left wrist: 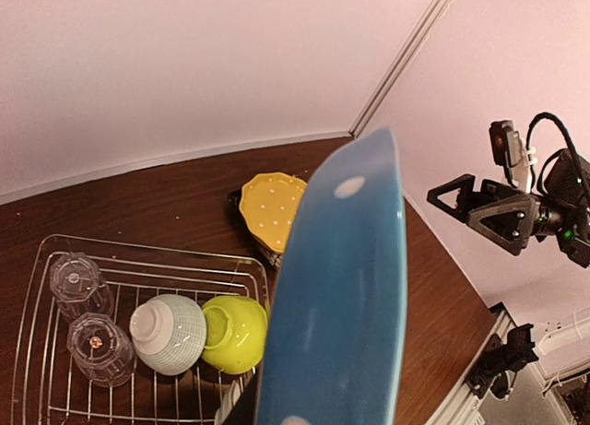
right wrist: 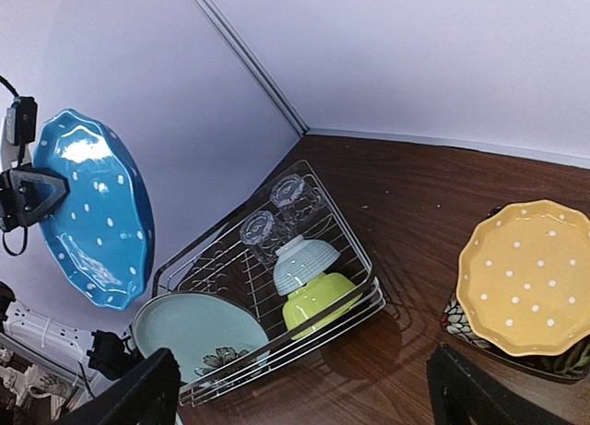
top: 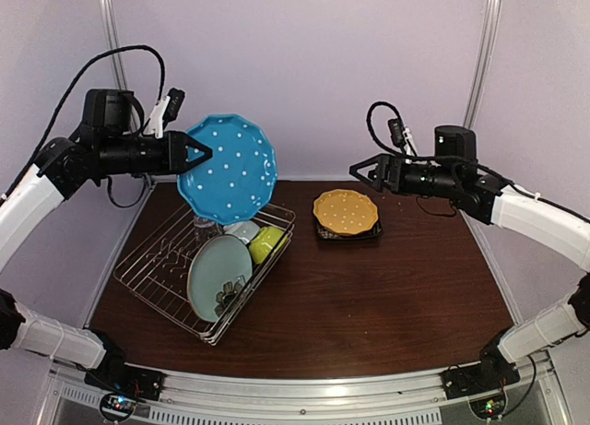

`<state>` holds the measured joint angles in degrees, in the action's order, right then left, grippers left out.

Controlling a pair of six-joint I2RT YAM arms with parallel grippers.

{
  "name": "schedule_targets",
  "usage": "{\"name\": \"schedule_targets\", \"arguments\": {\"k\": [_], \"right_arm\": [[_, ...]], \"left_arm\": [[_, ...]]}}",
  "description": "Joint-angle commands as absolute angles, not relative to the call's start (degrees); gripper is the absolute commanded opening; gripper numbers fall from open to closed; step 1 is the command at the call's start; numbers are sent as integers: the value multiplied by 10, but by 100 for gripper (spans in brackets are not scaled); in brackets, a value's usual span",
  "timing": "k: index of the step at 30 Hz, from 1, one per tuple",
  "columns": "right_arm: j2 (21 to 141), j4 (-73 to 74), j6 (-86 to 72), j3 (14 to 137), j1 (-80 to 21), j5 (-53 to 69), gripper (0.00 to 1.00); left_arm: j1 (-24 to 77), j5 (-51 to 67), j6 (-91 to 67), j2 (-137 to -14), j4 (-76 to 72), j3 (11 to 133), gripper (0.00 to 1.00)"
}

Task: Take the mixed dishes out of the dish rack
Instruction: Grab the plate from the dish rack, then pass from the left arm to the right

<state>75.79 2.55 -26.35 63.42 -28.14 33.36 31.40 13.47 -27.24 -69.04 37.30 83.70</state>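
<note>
My left gripper [top: 191, 154] is shut on the rim of the blue dotted plate [top: 229, 167], held on edge high above the dish rack [top: 147, 259]. That plate [left wrist: 341, 296] stands up the middle of the left wrist view and hides the fingers. In the rack stand a pale teal flower-marked plate [top: 219, 273], a lime-green bowl [top: 265, 243], a small pale bowl [top: 243, 230] and two clear glasses [right wrist: 258, 231]. The orange-yellow dotted plate [top: 345, 211] lies on the dark patterned plate [top: 371, 231] on the table. My right gripper [top: 361, 171] hangs open and empty above them.
The rack sits askew on the left half of the brown table [top: 369, 305]. Pale walls with metal corner posts [top: 484, 56] close in the back and sides. The arm bases [top: 120, 379] stand along the near edge.
</note>
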Motion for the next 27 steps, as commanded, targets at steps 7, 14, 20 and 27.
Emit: {"name": "schedule_targets", "arguments": {"k": [7, 14, 20, 27], "right_arm": [[808, -34, -335, 696, -370, 316, 85], [837, -68, -373, 704, -414, 305, 80], [862, -102, -410, 707, -436, 284, 70], [884, -143, -443, 706, -447, 276, 56]], "left_arm": [[341, 191, -351, -694, 144, 802, 0], [359, 177, -378, -698, 92, 771, 0], [366, 168, -399, -700, 52, 749, 0], [366, 165, -413, -702, 27, 740, 0]]}}
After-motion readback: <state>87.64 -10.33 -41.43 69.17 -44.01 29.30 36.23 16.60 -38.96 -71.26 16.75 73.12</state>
